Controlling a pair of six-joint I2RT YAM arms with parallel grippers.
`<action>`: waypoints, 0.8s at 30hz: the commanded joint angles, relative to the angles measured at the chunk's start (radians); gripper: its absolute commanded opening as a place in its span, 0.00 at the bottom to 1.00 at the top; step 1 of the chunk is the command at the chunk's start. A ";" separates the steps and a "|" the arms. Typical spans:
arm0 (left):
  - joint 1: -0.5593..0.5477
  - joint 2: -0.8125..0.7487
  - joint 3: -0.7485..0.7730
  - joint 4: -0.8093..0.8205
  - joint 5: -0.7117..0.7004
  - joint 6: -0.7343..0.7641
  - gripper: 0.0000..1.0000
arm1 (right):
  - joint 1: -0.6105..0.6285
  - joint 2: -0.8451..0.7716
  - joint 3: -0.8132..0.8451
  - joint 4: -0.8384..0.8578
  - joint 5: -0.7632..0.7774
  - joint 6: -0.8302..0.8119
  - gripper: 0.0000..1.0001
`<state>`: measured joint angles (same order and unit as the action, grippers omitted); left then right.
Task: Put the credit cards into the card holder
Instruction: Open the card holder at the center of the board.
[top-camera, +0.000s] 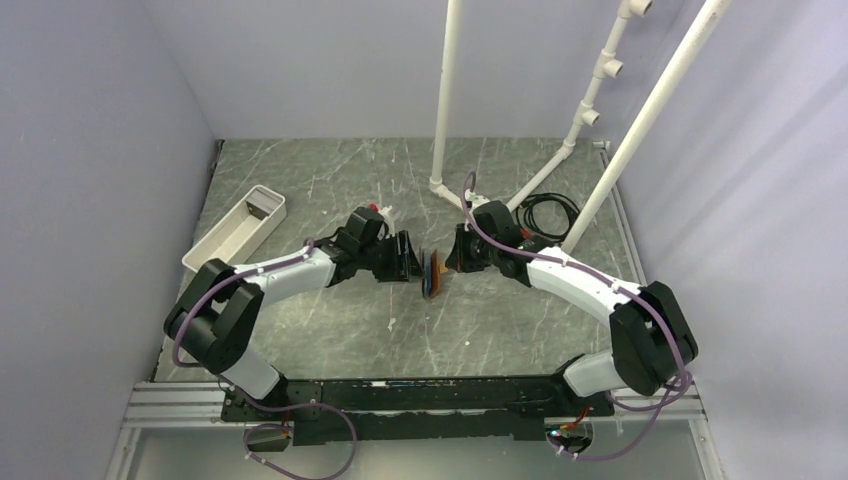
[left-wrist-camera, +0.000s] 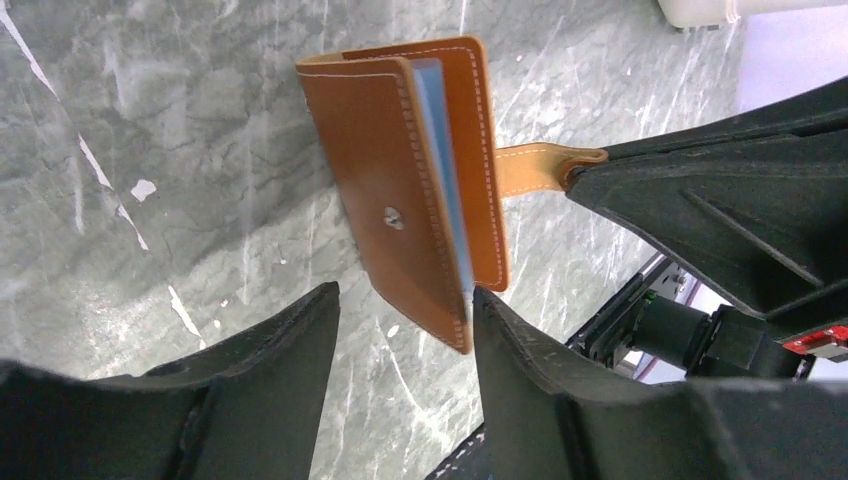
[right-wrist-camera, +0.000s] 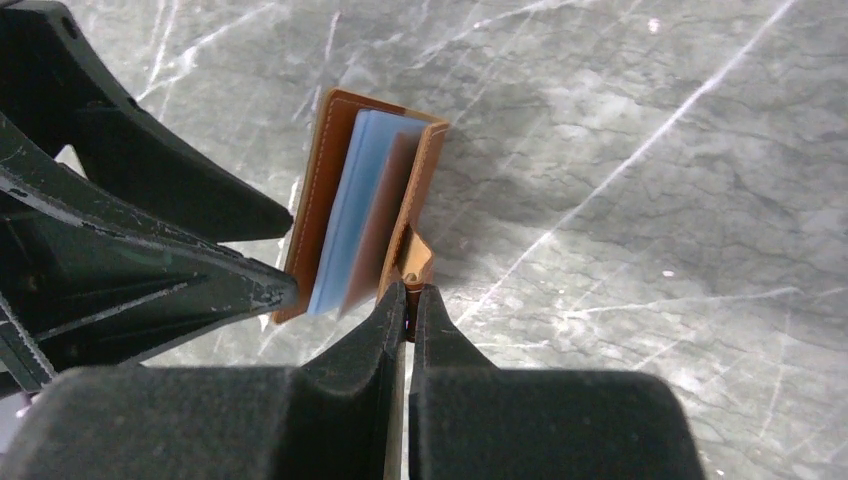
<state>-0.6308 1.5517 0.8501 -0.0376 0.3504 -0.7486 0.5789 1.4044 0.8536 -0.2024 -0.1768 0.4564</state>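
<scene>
A lab booth: plain walls (top-camera: 90, 150), pipe frame (top-camera: 445, 100).

Table (top-camera: 330, 330): grey marble-look top with pale streaks.
Tray (top-camera: 232, 232): long, white, at the left edge towards the back.
Cable (top-camera: 548, 212): black coil, back right, beside the pipes.
Pipes (top-camera: 446, 100): white, standing at the back.

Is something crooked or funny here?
Yes. The card holder is up on its edge and half open, not lying flat. The right gripper pinches only its strap tab. Pale blue sleeves show between the covers. The left gripper is open beside it, holding nothing.
</scene>
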 joint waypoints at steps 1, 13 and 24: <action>0.002 0.032 0.044 -0.009 -0.012 0.023 0.52 | -0.004 -0.027 -0.021 -0.031 0.083 0.004 0.00; 0.002 0.088 0.049 0.011 0.007 0.025 0.12 | -0.019 0.049 0.004 -0.230 0.447 0.038 0.14; -0.009 0.114 0.069 0.059 0.070 0.012 0.00 | 0.108 -0.059 0.107 -0.168 0.275 -0.054 0.64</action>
<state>-0.6338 1.6661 0.8917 -0.0189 0.3962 -0.7441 0.6521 1.4021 0.8948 -0.4351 0.2001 0.4213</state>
